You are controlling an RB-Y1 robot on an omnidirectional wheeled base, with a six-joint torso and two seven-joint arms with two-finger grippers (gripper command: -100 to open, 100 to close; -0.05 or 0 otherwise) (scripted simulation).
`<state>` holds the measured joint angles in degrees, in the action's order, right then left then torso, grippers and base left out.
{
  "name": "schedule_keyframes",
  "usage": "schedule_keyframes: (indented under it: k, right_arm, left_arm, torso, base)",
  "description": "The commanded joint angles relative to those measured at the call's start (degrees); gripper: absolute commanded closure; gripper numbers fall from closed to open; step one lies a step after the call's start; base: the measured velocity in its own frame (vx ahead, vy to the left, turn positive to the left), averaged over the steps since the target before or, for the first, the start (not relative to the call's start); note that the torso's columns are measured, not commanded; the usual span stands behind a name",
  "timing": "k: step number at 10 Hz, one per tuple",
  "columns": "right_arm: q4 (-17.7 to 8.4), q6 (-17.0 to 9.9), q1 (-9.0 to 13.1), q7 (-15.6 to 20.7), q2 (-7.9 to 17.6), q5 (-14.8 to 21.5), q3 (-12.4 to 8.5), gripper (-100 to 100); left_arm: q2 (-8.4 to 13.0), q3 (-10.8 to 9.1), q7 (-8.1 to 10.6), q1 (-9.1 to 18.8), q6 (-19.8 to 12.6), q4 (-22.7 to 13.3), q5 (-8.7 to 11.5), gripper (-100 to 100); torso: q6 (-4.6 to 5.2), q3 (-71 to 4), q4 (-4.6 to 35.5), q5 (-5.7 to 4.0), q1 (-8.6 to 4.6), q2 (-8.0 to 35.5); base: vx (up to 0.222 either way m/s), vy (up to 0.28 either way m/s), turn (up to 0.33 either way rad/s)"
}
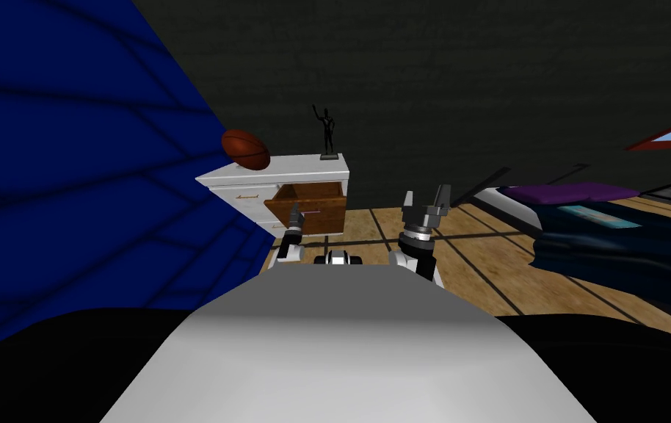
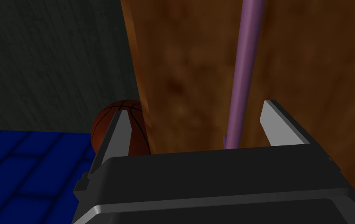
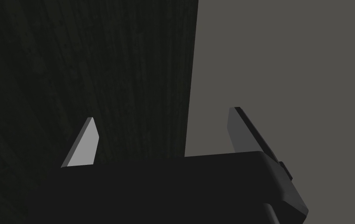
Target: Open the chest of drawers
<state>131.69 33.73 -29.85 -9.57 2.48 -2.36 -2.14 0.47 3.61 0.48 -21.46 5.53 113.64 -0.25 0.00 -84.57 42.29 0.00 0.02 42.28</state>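
Note:
The white chest of drawers (image 1: 247,182) stands against the dark wall. Its upper right drawer (image 1: 313,208), of brown wood, is pulled out. My left gripper (image 1: 296,218) is at that drawer's front. In the left wrist view the brown drawer front (image 2: 184,70) is very close, and its thin purple handle (image 2: 245,70) runs between the fingers of my left gripper (image 2: 195,107). Those fingers stand open and apart from the bar. My right gripper (image 1: 424,198) is raised to the right of the chest, its fingers open with nothing between them (image 3: 163,113).
A brown ball (image 1: 246,149) and a small black figurine (image 1: 328,132) stand on top of the chest. A blue wall (image 1: 70,183) rises close on the left. A bed (image 1: 606,228) with dark covers lies to the right on the wooden floor (image 1: 473,257).

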Motion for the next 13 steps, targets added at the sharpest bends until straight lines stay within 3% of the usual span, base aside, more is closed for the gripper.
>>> schedule_keyframes:
  k: [1, 2, 5, 7, 8, 13]
  right_arm:
    - [0.0, 0.0, 0.0, 0.0, 0.0, 0.0, 0.0, 0]
    - [0.0, 0.0, 0.0, 0.0, 0.0, 0.0, 0.0, 0]
    - [0.0, 0.0, 0.0, 0.0, 0.0, 0.0, 0.0, 0]
    - [0.0, 0.0, 0.0, 0.0, 0.0, 0.0, 0.0, 0]
    - [0.0, 0.0, 0.0, 0.0, 0.0, 0.0, 0.0, 0]
    - [0.0, 0.0, 0.0, 0.0, 0.0, 0.0, 0.0, 0]
  left_arm:
    - [0.0, 0.28, 0.04, -1.4, -2.9, 4.1, 0.0, -100]
    - [0.0, 0.28, 0.04, -1.4, -2.9, 4.1, 0.0, -100]
    - [0.1, 0.57, 0.10, -2.9, -6.1, 8.8, 0.1, -100]
    - [0.1, 0.48, 0.14, -2.7, -6.3, 8.1, 0.1, -100]
    - [0.1, 0.50, 0.15, -2.8, -6.5, 8.2, 0.1, 0]
    - [0.1, 0.50, 0.15, -2.9, -6.6, 8.0, 0.1, 0]
  torso:
    - [0.00, 0.0, 0.0, -0.01, -0.03, 0.1]
    - [0.00, 0.0, 0.0, -0.01, -0.03, 0.1]
    - [-0.01, 0.0, 0.0, -0.02, -0.03, 0.0]
    - [-0.05, 0.1, 0.2, -0.12, -0.10, 0.2]
    - [-0.02, 0.1, 0.1, -0.08, -0.08, 0.2]
    - [0.00, 0.0, 0.0, -0.02, -0.04, 0.0]
  base:
    - [0.019, 0.001, -0.015]
    - [0.011, 0.002, -0.003]
    - [0.009, 0.001, -0.013]
    - [0.009, 0.000, -0.004]
    - [0.000, 0.000, 0.000]
    - [0.000, 0.000, 0.000]
